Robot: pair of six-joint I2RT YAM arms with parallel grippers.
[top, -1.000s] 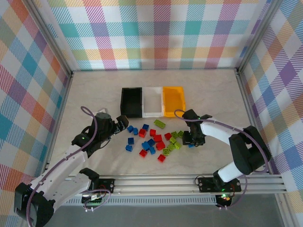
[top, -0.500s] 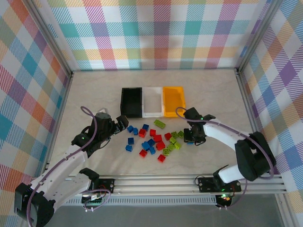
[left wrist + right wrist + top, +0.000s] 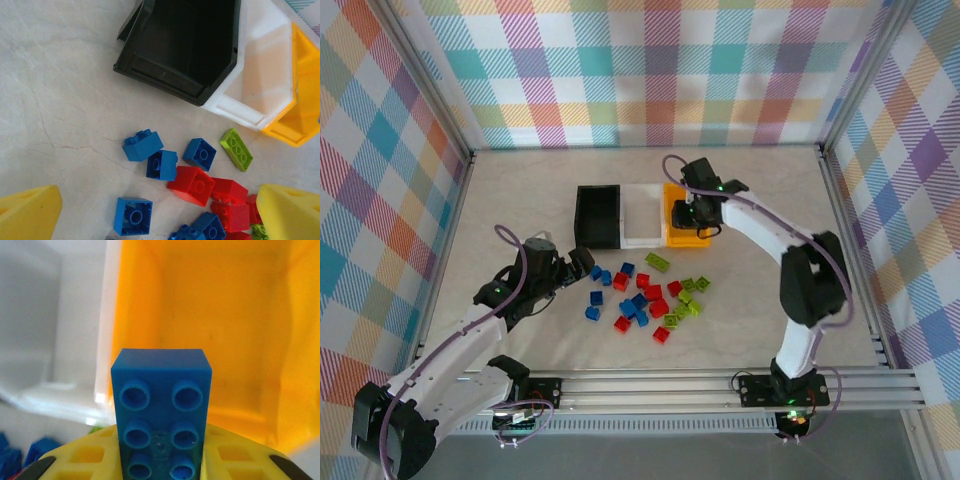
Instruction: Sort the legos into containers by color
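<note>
Three containers stand touching in a row at the far side of the tabletop (image 3: 520,200): a black bin (image 3: 598,215), a white bin (image 3: 642,212) and an orange-yellow bin (image 3: 672,212). The right claw (image 3: 701,224) hangs over the orange-yellow bin, clenched on a blue brick (image 3: 160,405) with its studs toward the wrist camera. By that placing, blue seems meant for this bin, and letting go looks like the step in hand.

The other legos (image 3: 650,295) lie scattered just in front of the row. At the pile's left edge hovers the left claw (image 3: 582,262), spread wide and empty, probably lining up on the blue pieces nearest it.

The held brick's lower end is buried between the yellow pads (image 3: 230,460), and it blocks part of the bin floor. From above, the claw covers the brick. The white bin is only a blur beside it.
</note>
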